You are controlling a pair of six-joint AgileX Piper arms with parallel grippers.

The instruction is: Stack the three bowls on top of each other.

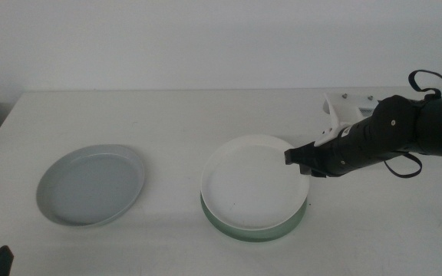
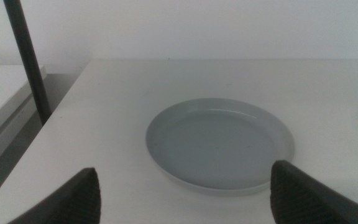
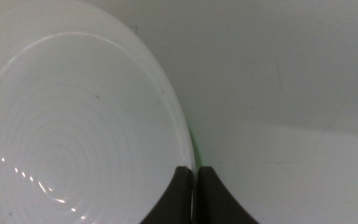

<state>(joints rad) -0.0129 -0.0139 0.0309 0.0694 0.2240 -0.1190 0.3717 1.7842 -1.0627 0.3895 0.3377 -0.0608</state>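
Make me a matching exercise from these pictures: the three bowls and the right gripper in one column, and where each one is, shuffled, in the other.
Things:
1. white bowl
2. mint green bowl
3. grey bowl
4. right gripper

Places:
A. alone on the table's left part
B. at the bottom of the stack, only its edge showing
C. shut on the rim of the upper stacked bowl
D. on top of another bowl

Pairs: 1-D, 2-B, 3-A, 4-C
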